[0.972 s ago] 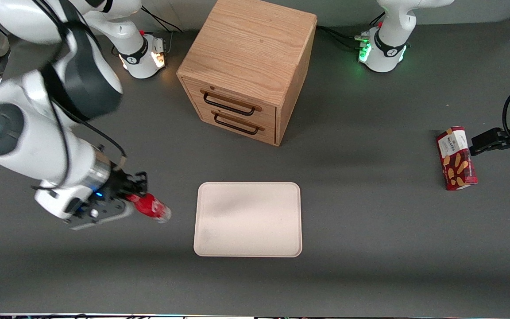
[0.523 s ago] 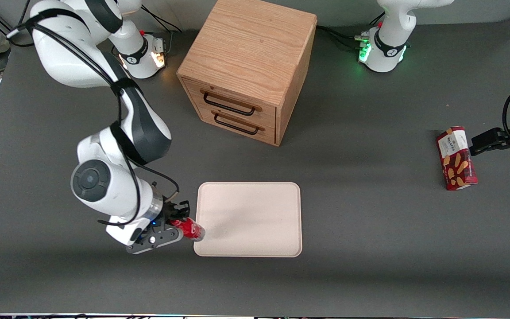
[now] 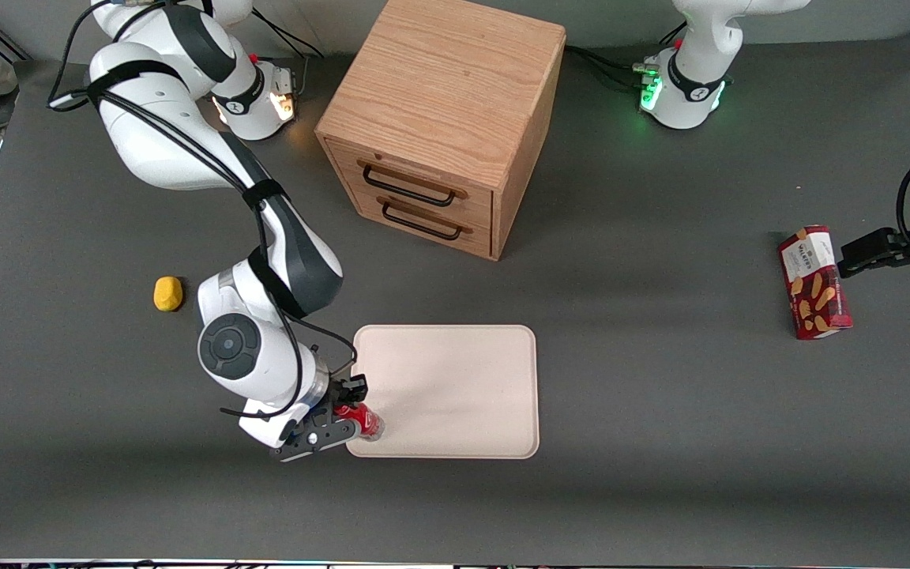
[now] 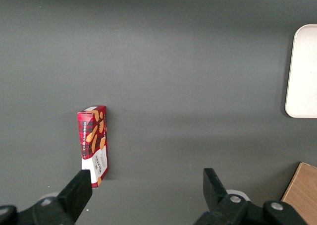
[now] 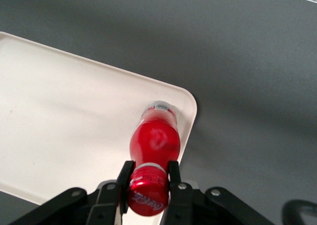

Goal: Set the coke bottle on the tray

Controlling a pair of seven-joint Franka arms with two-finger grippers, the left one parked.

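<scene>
end effector [image 5: 148,178] gripping coke bottle [image 5: 154,138] (over tray [image 5: 64,116] corner)

High front view, two wrist close-ups

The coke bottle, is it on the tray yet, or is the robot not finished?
Nearly. Done: the gripper has picked up the coke bottle and is shut on its neck. In hand: the bottle sits over the tray, at the corner nearest the working arm. Whether its base touches the tray yet, I cannot tell. Left: set it down if needed, open the fingers and move away.
</scene>
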